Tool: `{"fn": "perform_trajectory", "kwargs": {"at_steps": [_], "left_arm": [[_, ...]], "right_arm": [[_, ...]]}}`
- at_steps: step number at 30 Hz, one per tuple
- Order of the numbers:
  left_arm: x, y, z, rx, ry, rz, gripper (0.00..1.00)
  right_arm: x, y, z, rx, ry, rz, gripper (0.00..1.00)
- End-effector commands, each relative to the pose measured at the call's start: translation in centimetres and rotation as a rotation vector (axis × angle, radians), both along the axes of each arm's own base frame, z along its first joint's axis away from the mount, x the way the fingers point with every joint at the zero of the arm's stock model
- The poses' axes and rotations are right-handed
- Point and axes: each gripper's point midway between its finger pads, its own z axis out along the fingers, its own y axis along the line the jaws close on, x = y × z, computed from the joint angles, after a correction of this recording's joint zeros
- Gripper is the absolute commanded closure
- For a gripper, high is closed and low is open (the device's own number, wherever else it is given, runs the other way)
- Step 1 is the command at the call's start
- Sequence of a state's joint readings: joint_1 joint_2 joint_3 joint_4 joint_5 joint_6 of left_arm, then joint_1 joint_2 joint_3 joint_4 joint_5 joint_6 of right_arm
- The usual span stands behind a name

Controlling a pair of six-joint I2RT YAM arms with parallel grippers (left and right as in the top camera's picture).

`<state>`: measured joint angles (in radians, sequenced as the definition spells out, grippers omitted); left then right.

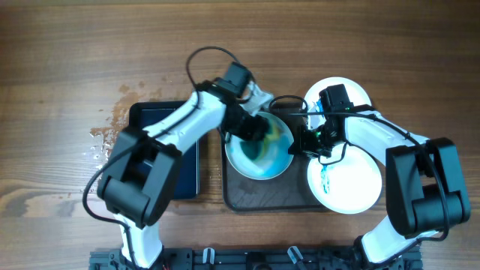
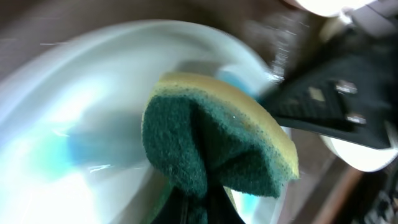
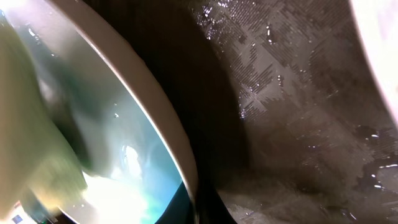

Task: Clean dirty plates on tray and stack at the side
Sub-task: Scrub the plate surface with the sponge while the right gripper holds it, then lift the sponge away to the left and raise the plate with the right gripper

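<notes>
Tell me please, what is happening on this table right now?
The left gripper holds a green and yellow sponge and presses it on a white plate smeared blue-teal, which lies on the brown tray. The right gripper sits at that plate's rim, apparently to steady it, though its grip is not clear. Two other plates lie to the right: the near plate bears a small blue mark, the far plate bears one too.
</notes>
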<state>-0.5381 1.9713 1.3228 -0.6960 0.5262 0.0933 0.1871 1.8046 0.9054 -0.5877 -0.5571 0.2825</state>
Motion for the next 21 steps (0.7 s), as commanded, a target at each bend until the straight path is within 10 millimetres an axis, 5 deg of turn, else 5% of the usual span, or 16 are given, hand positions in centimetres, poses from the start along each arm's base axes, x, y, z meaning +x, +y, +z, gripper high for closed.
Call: {"fn": "perform_trajectory", "kwargs": {"at_steps": [1,5,9,12,17,21], "left_arm": [[-2.1,-3.2,0.8,-0.07,-0.004,-0.126,0.96],[-1.3,-2.5,0.8,-0.07,-0.003,-0.095,0.96],[1.8,-0.4,1.3,-0.074,0.004,0.051,0.96],[5.3,1.2,6.1,-0.032,-0.076,0.198,0.96],[4.7,1.7,10.2,-0.005,-0.091,0.244,0.96],[7.2,9.9,8.6,0.335,-0.135,0.654,0.96]], "right_arm": [[-1.5,-1.3,-2.2,-0.088,0.046,0.021,0.95],[-1.5,-1.3,-2.2,-0.088,0.046,0.021,0.96],[-1.5,-1.3,-2.2,-0.088,0.043,0.024,0.96],[-1.3,-1.4,-2.3,-0.097,0.031,0.026,0.95],[-1.1,-1.5,-2.3,-0.1,0.025,0.026,0.96],[-0.9,-1.7,-2.5,-0.114,0.011,0.031,0.96]]}}
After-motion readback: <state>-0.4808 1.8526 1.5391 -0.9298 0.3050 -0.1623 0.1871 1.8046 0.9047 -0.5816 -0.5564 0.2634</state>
